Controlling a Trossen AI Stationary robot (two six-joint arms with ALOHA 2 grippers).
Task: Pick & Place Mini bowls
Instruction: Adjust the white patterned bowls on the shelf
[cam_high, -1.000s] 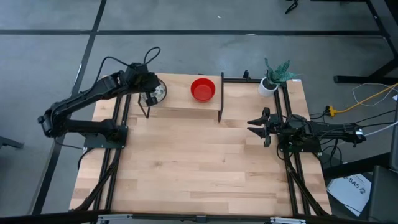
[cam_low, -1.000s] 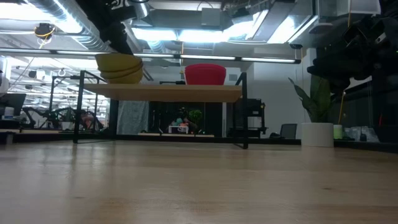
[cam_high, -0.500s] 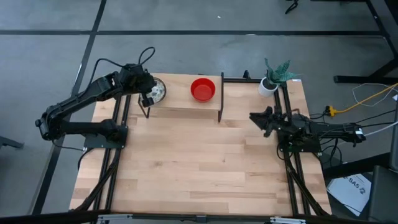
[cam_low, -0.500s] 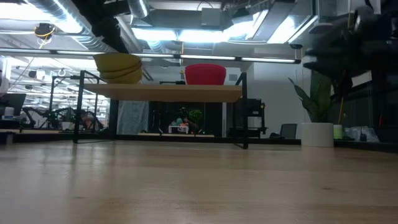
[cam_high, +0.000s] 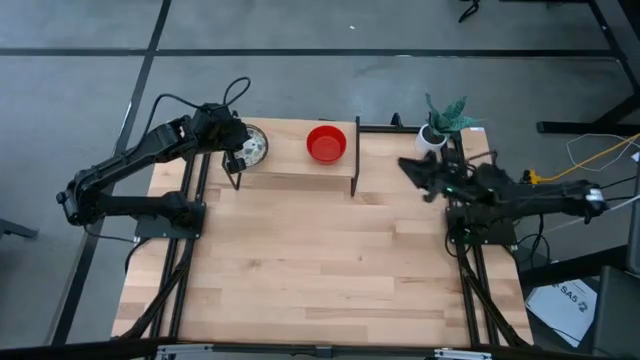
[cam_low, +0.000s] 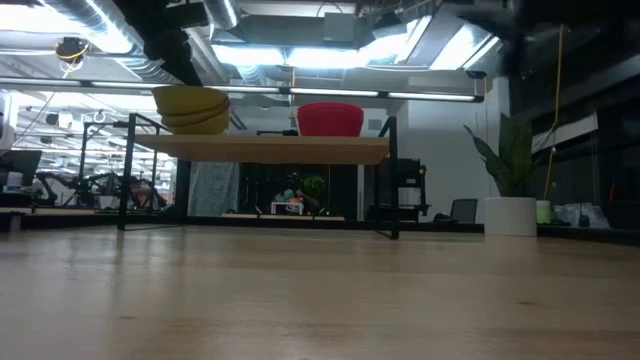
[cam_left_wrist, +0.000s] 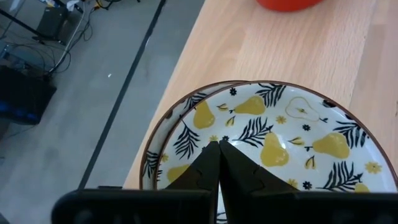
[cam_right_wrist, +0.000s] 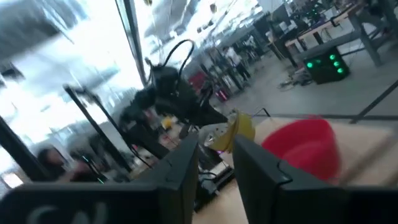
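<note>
The left tool (cam_high: 236, 157) hovers closed over the patterned bowls (cam_high: 254, 146) (stacked on the shelf (cam_high: 300, 172)). The right tool (cam_high: 412, 168), slightly open, holds nothing.

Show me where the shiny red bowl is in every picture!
High view: the glossy round red bowl sits on the wooden shelf, top centre.
Low view: red bowl on the shelf, centre.
Left wrist view: its red edge at the top.
Right wrist view: blurred red at right.
Shared landmark: the shelf.

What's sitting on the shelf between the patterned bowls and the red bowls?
Nothing: between the patterned bowls and red bowls, the high view shows bare shelf.
</note>
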